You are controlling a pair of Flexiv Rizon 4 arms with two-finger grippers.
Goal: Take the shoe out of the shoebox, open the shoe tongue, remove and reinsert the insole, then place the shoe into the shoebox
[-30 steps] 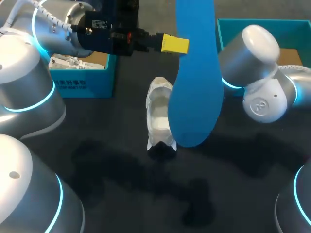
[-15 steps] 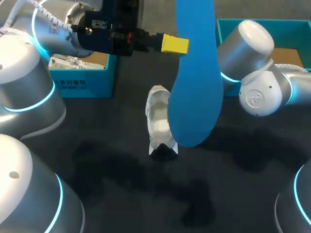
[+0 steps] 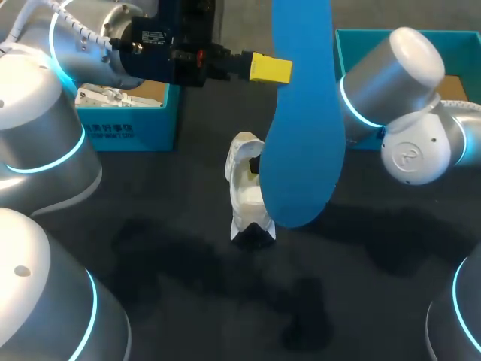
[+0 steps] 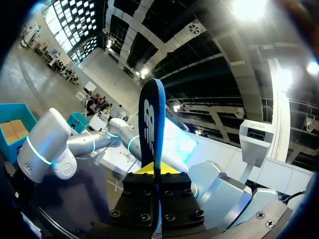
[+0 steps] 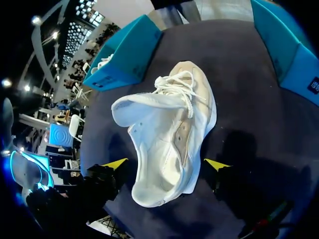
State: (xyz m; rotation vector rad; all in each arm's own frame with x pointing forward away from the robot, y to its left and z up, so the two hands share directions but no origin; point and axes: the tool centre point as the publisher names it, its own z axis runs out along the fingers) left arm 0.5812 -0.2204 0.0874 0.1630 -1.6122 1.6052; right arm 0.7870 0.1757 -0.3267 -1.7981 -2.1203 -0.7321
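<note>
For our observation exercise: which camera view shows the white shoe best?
The right wrist view: the whole white shoe shows, laces, tongue and opening. In the head view the blue insole hides one side of it. The left wrist view misses it.

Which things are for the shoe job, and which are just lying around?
For the job: flat blue foam insole in the left fingers; white lace-up shoe; open teal cardboard shoebox, probably.
Just lying around: second teal box, white bits inside.
</note>
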